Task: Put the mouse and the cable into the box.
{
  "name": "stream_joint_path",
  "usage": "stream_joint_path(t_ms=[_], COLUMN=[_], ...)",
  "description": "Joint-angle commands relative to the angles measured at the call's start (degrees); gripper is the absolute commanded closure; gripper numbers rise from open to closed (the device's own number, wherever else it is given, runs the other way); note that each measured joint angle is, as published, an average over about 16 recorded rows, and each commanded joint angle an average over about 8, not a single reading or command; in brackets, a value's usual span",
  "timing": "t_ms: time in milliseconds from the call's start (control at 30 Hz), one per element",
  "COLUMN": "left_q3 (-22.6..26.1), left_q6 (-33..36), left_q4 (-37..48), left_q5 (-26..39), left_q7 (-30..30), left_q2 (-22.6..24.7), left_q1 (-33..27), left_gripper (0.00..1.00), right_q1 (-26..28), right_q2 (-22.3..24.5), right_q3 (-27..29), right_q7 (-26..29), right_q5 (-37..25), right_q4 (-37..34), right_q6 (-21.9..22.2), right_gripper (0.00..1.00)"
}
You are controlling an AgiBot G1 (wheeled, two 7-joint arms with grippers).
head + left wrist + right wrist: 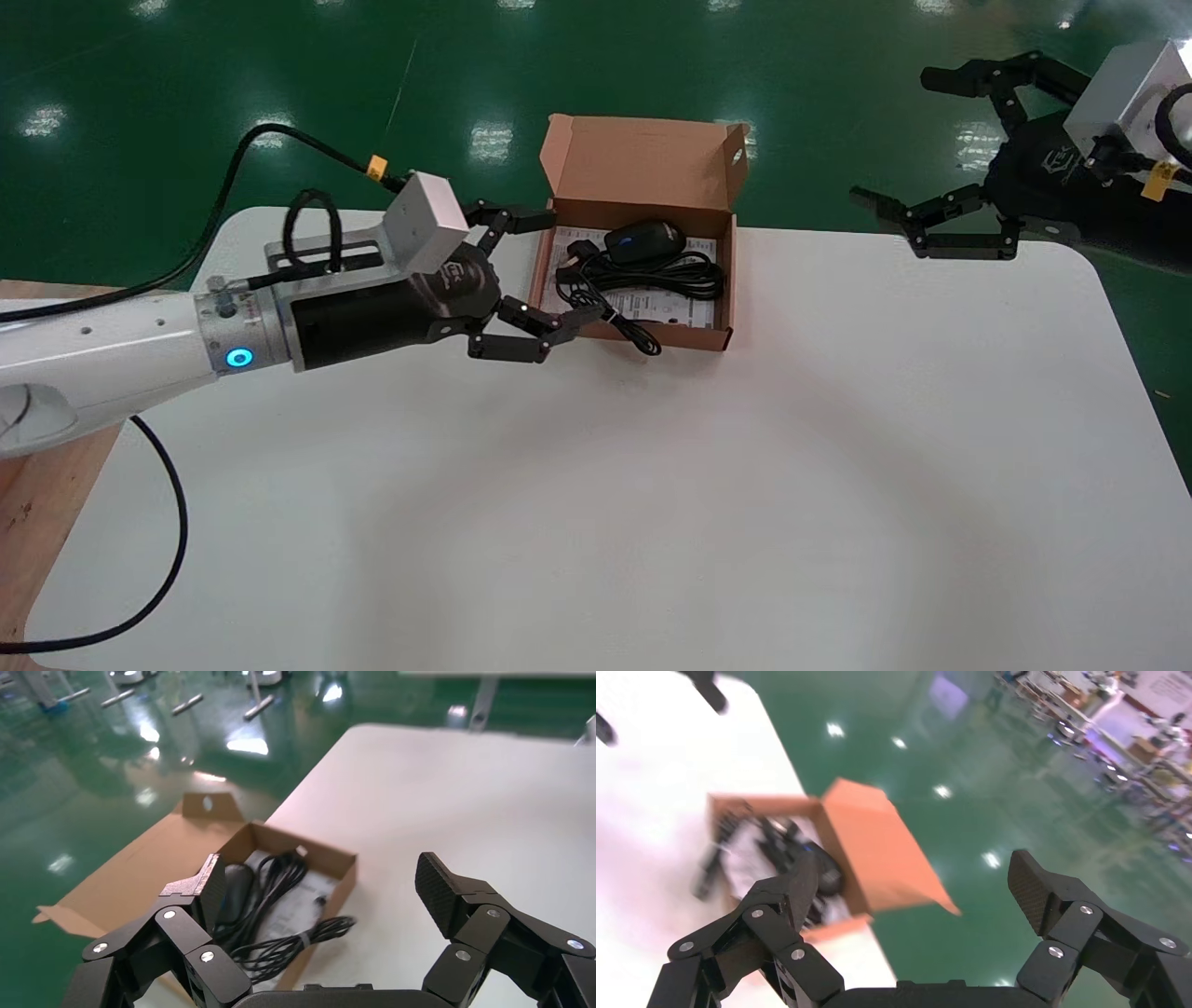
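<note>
- Gaping empty, the black left gripper (573, 267) hovered beside the brown cardboard box (643, 158).
- The limp black cable (652, 275) overhung the near wall, probably a light, pinchable loop.
- The right gripper (894, 140) was moving at far right, splayed.

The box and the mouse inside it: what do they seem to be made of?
The box looks like matte brown cardboard, with folded flaps and raw cut edges. The mouse seems to be smooth black plastic, judging by its faint sheen.

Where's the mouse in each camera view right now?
Head view: mouse at the far end of the box, by the lid.
Left wrist view: mouse inside the box, beside the cable.
Right wrist view: mouse inside the box, blurred.
Shared landmark: the open lid.
</note>
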Motion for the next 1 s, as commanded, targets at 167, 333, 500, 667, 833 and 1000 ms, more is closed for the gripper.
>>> stream_joint_path(t_ms=[167, 333, 500, 667, 833, 1000], left_q3=[-3.44, -6.29, -9.13, -12.00, -14.85, -17.27], left_q6=[4.42, 8.09, 11.74, 15.43, 19.10, 22.22], left_q4=[-5.71, -10.45, -15.17, -19.93, -24.68, -28.72], left_q5=[-2.98, -5.46, -7.92, -10.41, -12.89, -14.99], left_q7=[-4.30, -7.88, -11.44, -15.02, -18.60, -21.59], left_q2=[-4.33, -7.93, -11.51, -15.13, -18.73, -21.78], left_q1=[3.28, 6.01, 8.73, 11.46, 14.19, 16.51], left_gripper=[0.00, 0.00, 0.00, 0.00, 0.00, 0.00], right_q1=[-4.92, -9.00, -13.07, -17.17, -21.26, -24.56], right_q2=[1.38, 2.53, 3.67, 4.82, 5.97, 6.85], right_q3=[2.08, 3.80, 5.52, 7.25, 8.97, 10.30], right_q7=[7.34, 13.43, 19.50, 25.62, 31.72, 36.59], right_q5=[2.89, 5.28, 7.67, 10.08, 12.48, 14.36], right_q4=[7.39, 13.52, 19.63, 25.79, 31.93, 36.97], right_q6=[-2.81, -5.13, -7.46, -9.80, -12.13, -13.97], right_gripper=[0.00, 0.00, 0.00, 0.00, 0.00, 0.00])
